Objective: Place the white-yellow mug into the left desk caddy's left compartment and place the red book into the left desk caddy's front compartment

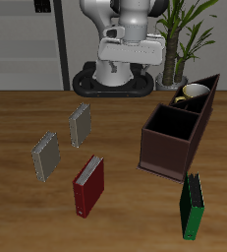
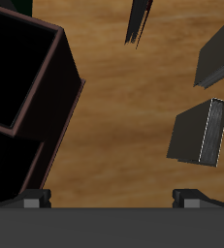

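Observation:
The white-yellow mug (image 1: pixel 192 94) sits tilted inside a small section at the back end of the left desk caddy (image 1: pixel 172 157), a dark brown open-topped box. The caddy also shows in the wrist view (image 2: pixel 57 116), with its sections dark inside. The red book (image 1: pixel 88 187) stands near the table's front edge and appears edge-on in the wrist view (image 2: pixel 140 21). My gripper (image 1: pixel 135 57) hangs high over the back of the table, away from both. In the wrist view the gripper (image 2: pixel 113 199) is open and empty, fingertips (image 2: pixel 31 200) wide apart.
Two grey books (image 1: pixel 81 125) (image 1: pixel 46 155) stand on the table across from the caddy; both show in the wrist view (image 2: pixel 201 131) (image 2: pixel 220 53). A green book (image 1: pixel 192 205) stands in front of the caddy. A potted plant (image 1: pixel 189 30) stands behind.

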